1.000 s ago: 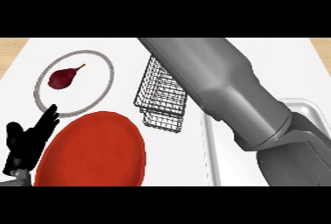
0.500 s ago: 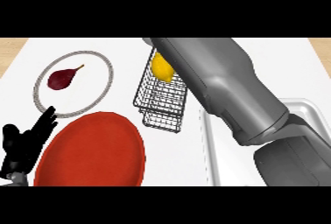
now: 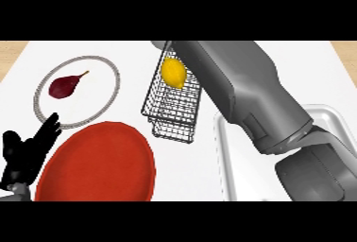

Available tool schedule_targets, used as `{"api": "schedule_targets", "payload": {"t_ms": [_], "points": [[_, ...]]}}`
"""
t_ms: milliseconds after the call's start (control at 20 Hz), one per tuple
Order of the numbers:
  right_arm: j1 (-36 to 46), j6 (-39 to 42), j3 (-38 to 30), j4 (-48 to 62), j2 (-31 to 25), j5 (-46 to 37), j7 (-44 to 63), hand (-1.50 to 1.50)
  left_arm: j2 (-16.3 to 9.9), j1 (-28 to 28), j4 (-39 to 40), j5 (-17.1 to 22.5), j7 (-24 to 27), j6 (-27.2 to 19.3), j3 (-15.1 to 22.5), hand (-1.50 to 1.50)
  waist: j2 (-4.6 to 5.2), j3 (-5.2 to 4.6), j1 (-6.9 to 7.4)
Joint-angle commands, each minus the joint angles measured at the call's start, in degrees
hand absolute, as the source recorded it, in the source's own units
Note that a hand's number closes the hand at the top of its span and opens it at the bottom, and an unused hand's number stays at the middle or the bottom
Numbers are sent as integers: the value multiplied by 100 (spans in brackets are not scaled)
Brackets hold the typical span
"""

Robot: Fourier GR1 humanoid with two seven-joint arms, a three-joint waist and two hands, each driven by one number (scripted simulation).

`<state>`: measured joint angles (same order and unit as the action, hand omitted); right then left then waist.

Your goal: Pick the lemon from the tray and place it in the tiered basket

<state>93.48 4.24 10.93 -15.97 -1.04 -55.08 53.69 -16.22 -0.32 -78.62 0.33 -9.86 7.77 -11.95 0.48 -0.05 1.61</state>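
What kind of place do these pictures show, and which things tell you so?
Most likely a kitchen counter. On the white counter top stand a wire tiered basket with a lemon in it, a plate bearing a dark red fruit, and a red tray.

Left hand (image 3: 24, 156) at lower left edge: open, fingers up, resting. Right forearm (image 3: 244, 94) crosses view diagonally from lower right toward top centre, grey, wrist end high. Right hand itself hidden beyond forearm; finger state not visible.
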Motion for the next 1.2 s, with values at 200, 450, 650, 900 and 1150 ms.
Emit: {"api": "schedule_targets", "payload": {"t_ms": [200,450,650,900,1150], "points": [[174,-1158,-196,-835,-230,-78,255,-150,9,286,-21,13,161,71,-44,0,-59,6,-77],[263,-1427,-605,-1394,-470,58,1141,-150,-55,253,42,28,90,-8,-184,0,-106,9,-207],[-140,-1692,-1121,-2020,-765,419,1278,-150,113,543,-25,-49,183,-68,-84,0,-167,20,-344],[-676,-2080,-1716,-3351,-1037,908,874,-150,126,530,32,-40,130,-187,-185,0,-240,37,-598],[-1753,-1838,-1857,-4914,-928,1322,644,-150,142,736,38,-29,197,-254,-296,0,-294,43,-789]]}}
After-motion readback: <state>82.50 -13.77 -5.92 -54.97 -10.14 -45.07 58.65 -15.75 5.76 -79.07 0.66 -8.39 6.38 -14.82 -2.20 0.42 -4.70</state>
